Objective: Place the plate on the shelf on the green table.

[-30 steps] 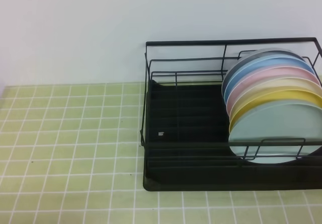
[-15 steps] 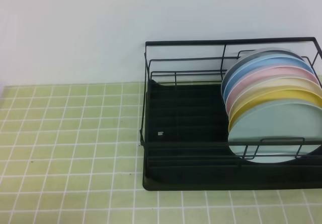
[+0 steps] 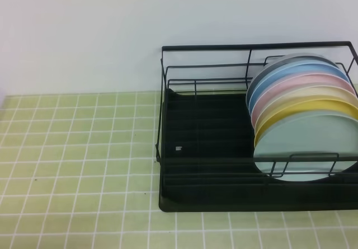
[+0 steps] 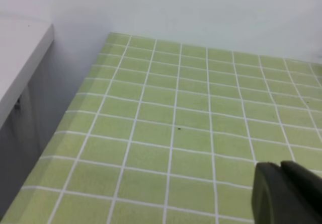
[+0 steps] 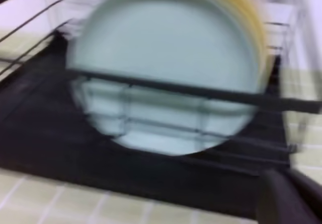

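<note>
Exterior high view shows the green table, a wide field of small yellow-green tiles with white grout, running up to a plain white wall. On its right side sits the shelf, a large black wire rack with a ribbed black tray. Its left part holds nothing but a small pale tag; its right part holds a row of plates standing on edge, leaning back toward the wall.

Frontmost in that row is the plate, pale mint, its broad face turned toward the front of the rack and its lower edge down behind the front rail. Just behind it stands a yellow plate, then paler yellow, pink, blue and grey ones.

Neither arm appears in this overhead picture. In the right wrist view, which is blurred, the mint plate fills the frame straight ahead beyond the rail, and the right gripper shows only as dark fingers low at the right corner, closed and holding nothing. The right arm is plainly the nearer one, so the plate lies forward and slightly left of it.

The left gripper is likewise closed and empty, hanging over bare tiles well apart from the rack, with a grey ledge at far left.
</note>
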Motion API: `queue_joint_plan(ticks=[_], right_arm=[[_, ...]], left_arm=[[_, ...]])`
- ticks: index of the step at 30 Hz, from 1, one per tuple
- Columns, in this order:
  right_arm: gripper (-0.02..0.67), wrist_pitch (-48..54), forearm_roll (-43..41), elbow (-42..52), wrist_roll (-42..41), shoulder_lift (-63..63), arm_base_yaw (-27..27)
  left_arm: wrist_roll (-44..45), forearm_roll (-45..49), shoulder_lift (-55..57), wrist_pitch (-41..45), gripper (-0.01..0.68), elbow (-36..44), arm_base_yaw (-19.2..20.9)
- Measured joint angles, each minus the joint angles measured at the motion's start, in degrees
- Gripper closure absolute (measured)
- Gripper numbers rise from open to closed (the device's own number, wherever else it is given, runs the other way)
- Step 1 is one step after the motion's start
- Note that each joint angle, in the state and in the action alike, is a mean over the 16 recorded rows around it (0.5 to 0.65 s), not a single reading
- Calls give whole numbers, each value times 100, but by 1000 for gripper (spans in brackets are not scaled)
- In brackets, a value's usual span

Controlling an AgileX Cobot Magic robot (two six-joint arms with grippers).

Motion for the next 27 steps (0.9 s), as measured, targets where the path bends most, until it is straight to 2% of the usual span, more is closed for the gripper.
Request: queue_joint_plan(ticks=[7, 11, 18, 27], right_arm=[[652, 84, -2541, 59, 2757, -564, -12], [652, 443, -3475, 93, 3616, -898, -79], [652, 1053, -3835, 114, 3562, -1217, -354], [652, 1122, -3949, 114, 3285, -1214, -653]], left_arm=[[0, -1, 0, 4, 673, 0, 0], [0, -1, 0, 9, 673, 0, 0], [0, 0, 0, 20, 673, 0, 0], [0, 0, 0, 26, 673, 0, 0]])
